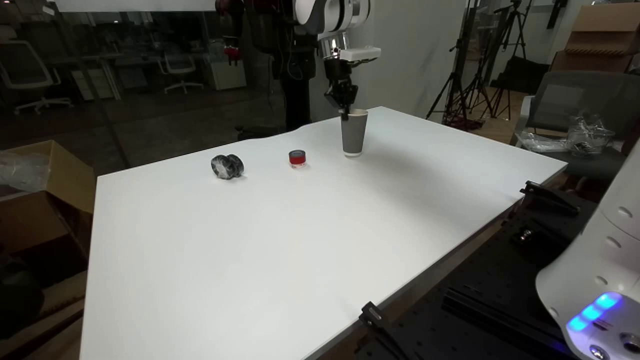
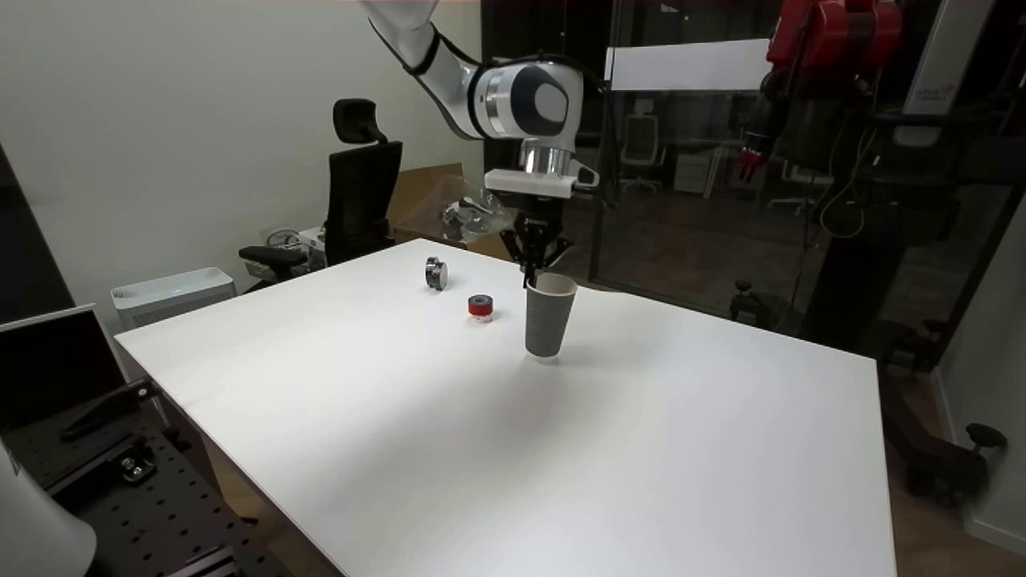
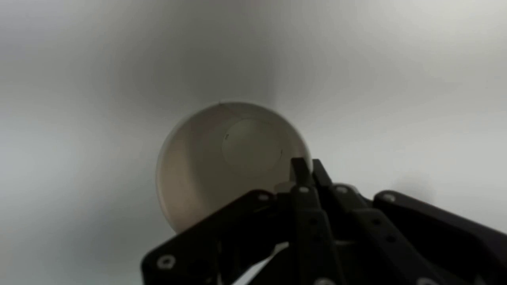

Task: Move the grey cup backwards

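Fingers (image 3: pixel 302 174) pinching grey paper cup (image 2: pixel 548 320) wall, one inside it, one outside. Grasp looks done; next: carry it backwards, upright below them.

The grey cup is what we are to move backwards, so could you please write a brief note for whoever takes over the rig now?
Gripper: shut on the rim of the grey cup, one of its fingers inside, the other outside.
Position: cup mouth up, looks slightly tilted; whether its base touches the white table is unclear.
Done: the cup is gripped.
Left: likely finish the backward move, set it upright and release; the views don't settle whether it is far enough back.
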Motion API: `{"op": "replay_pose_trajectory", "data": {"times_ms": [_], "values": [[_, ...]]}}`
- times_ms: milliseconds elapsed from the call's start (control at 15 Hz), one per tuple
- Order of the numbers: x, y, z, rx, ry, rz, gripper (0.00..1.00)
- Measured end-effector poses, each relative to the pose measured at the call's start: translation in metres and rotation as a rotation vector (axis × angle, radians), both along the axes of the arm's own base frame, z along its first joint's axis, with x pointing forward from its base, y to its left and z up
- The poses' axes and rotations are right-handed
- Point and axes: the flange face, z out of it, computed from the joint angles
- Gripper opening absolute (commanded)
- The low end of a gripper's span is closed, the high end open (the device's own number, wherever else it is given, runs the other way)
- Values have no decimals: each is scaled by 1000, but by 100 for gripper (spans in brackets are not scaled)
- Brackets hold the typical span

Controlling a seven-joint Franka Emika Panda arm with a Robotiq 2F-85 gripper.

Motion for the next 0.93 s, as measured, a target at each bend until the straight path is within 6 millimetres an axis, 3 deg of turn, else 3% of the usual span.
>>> {"op": "replay_pose_trajectory", "data": {"times_ms": [667, 933], "values": [[6, 0, -1, -4, 7, -12, 96], [10, 2, 8, -7, -9, -8, 100]]}}
